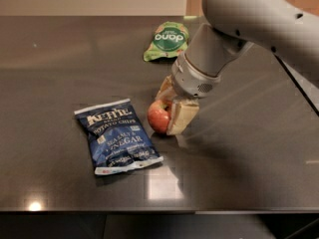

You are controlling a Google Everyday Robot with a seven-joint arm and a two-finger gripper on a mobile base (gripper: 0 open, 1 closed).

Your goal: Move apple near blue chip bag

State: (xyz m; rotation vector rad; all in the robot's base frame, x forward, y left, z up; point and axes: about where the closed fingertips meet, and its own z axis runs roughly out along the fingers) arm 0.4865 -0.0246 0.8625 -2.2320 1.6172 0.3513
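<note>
Dark, glossy stone-like desk [60, 59] fills the scene, its surface catching soft glints of overhead light. A grey robot arm [249, 14] reaches in from the upper right and angles down toward the middle of the desk. At its end, the gripper [167, 114] sits low over the surface, its two tan jaws clamped on the apple [157, 118], one jaw in front on the fruit's right side and the other partly hidden behind it.

The apple is small, round and red, with a paler yellowish patch near the top. It sits just beside the right edge of the blue chip bag [117, 137], with a narrow strip of bare desk between the two. Whether the fruit rests on the desk or hangs just above it cannot be told from this angle.

The blue chip bag lies flat, left of centre, turned slightly so its top points toward the upper left. White lettering and white sealed edges stand out against its navy front.

A smaller green snack bag [168, 40] lies further back on the desk, beyond the gripper and well apart from the blue bag, its printed label upside down to the camera.
</note>
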